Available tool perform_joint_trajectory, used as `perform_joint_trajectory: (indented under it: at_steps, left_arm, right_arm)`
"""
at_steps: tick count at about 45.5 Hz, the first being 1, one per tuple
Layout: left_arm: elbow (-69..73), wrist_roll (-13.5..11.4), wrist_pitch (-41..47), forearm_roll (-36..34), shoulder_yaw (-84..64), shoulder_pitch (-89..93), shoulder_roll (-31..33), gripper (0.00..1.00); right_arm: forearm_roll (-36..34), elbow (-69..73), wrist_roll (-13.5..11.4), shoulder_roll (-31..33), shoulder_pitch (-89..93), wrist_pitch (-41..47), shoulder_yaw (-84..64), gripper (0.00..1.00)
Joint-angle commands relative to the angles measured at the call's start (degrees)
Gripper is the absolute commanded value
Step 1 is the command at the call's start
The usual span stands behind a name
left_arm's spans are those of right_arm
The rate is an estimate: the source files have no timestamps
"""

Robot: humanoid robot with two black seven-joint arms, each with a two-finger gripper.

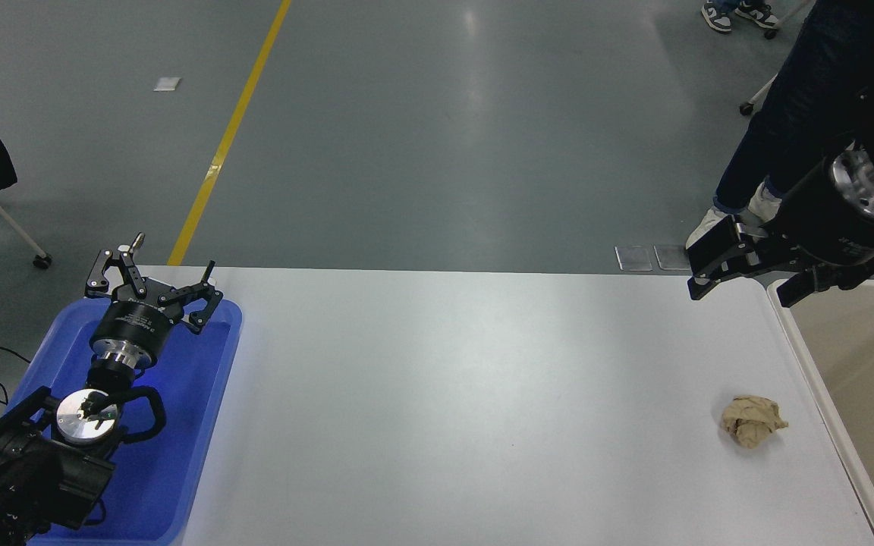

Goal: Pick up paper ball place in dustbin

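Observation:
A crumpled tan paper ball (752,422) lies on the white table (467,409) near its right side, just left of the dustbin (862,394), a beige bin whose pale rim runs along the table's right edge. My right gripper (740,284) hangs open in the air above the table's far right corner, well beyond the paper ball and holding nothing. Over the blue tray at the lower left, my left gripper (152,284) rests open and holds nothing.
A shallow blue tray (179,455) sits at the table's left end under the left arm. A person's legs (786,114) stand on the floor past the far right corner. A chair base (4,220) is at the far left.

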State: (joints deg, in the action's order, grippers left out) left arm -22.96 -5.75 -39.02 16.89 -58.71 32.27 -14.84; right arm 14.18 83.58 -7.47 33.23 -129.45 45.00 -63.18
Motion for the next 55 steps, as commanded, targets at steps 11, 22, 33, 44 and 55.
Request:
perform_joint_trajectory:
  at_steps: [11, 22, 33, 44, 55]
  left_arm:
    - [0.02, -0.05, 0.00, 0.07, -0.08, 0.08, -0.01, 1.00]
    - [0.02, -0.05, 0.00, 0.07, 0.00, -0.01, -0.01, 1.00]
    - [0.02, -0.05, 0.00, 0.07, 0.00, -0.01, -0.01, 1.00]
    - [0.02, -0.05, 0.00, 0.07, 0.00, 0.08, -0.01, 1.00]
    - [-0.07, -0.05, 0.00, 0.07, 0.00, 0.08, -0.01, 1.00]
  right_arm:
    - [-0.03, 0.00, 0.00, 0.00, 0.61, 0.00, 0.34, 1.00]
    - [0.06, -0.26, 0.00, -0.09, 0.96, 0.00, 0.60, 1.00]
    - [0.06, -0.44, 0.00, 0.08, 0.61, 0.00, 0.60, 1.00]
    - [0.32, -0.61, 0.00, 0.17, 1.13, 0.00, 0.51, 1.00]
    - [0.85, -1.49, 0.00, 0.17, 1.13, 0.00, -0.01, 1.00]
